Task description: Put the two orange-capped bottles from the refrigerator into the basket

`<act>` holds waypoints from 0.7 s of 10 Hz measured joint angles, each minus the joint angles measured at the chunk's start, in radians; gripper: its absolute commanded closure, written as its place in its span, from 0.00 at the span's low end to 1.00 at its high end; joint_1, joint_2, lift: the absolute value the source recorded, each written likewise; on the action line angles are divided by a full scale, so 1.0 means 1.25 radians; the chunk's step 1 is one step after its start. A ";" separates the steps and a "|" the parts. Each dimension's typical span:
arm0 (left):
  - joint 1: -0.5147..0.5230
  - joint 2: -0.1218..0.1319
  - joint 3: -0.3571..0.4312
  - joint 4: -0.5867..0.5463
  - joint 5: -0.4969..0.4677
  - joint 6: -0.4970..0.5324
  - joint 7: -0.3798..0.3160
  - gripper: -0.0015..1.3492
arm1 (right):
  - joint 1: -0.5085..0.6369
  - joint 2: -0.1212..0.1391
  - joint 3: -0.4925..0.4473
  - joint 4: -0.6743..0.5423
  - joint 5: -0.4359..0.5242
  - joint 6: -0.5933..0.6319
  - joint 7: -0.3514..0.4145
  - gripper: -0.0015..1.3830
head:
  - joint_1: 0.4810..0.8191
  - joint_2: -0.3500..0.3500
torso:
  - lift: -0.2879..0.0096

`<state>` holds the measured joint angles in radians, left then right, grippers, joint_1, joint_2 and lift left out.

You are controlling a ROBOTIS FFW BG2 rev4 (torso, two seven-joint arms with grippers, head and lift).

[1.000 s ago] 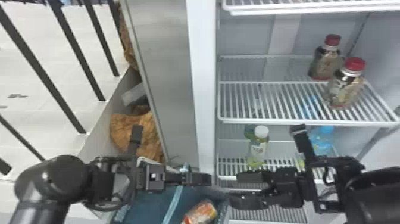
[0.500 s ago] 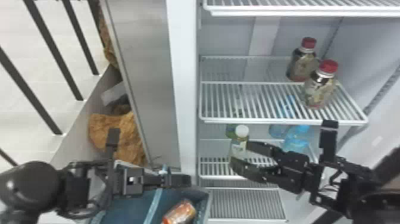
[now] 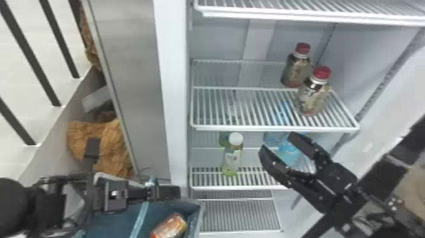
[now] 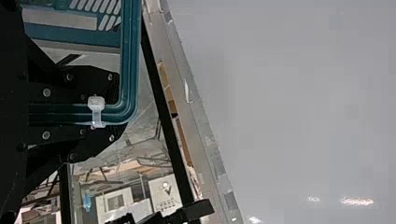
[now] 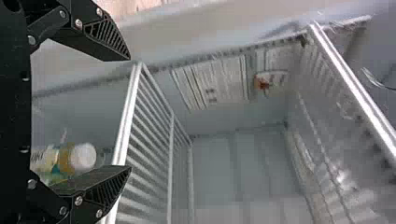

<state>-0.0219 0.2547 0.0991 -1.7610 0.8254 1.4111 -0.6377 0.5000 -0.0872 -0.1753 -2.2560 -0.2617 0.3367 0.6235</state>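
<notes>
Two red-orange-capped bottles stand upright on the refrigerator's middle wire shelf, a rear one (image 3: 297, 69) and a front one (image 3: 313, 95). Below that shelf's front edge, my right gripper (image 3: 278, 142) is open, its fingers apart and neither bottle between them. In the right wrist view, the right gripper (image 5: 130, 113) spreads its fingers beside a wire shelf edge. At the lower left, my left gripper (image 3: 164, 191) is at the blue-green basket (image 3: 197, 218). The left wrist view has the left gripper (image 4: 116, 112) shut on the rim of the basket (image 4: 130, 60).
A white-capped bottle (image 3: 232, 158) and blue bottles (image 3: 289, 153) stand on the shelf below. An orange-red package (image 3: 170, 226) lies in the basket. The refrigerator's side wall (image 3: 172, 95) rises beside the basket; another wire shelf (image 3: 300, 11) crosses above.
My right gripper has moved rightward and up, from in front of the white-capped bottle toward the middle shelf's front edge. The head view has shifted right. My left gripper stays at the basket.
</notes>
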 measured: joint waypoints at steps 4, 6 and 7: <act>0.003 0.000 -0.003 0.000 0.000 -0.004 0.003 0.89 | 0.112 0.027 -0.024 -0.025 0.101 -0.154 -0.126 0.17 | 0.63 0.22 | 0.83; 0.004 0.000 -0.002 0.000 0.002 -0.007 0.004 0.89 | 0.151 0.033 -0.053 -0.014 0.162 -0.232 -0.136 0.17 | 0.63 0.17 | 0.83; 0.005 0.000 -0.001 0.000 0.003 -0.009 0.005 0.89 | 0.172 0.042 -0.071 -0.004 0.178 -0.279 -0.154 0.17 | 0.63 0.15 | 0.83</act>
<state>-0.0151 0.2546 0.0973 -1.7610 0.8292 1.3996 -0.6320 0.7155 -0.0343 -0.2646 -2.2614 -0.0386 -0.0119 0.4312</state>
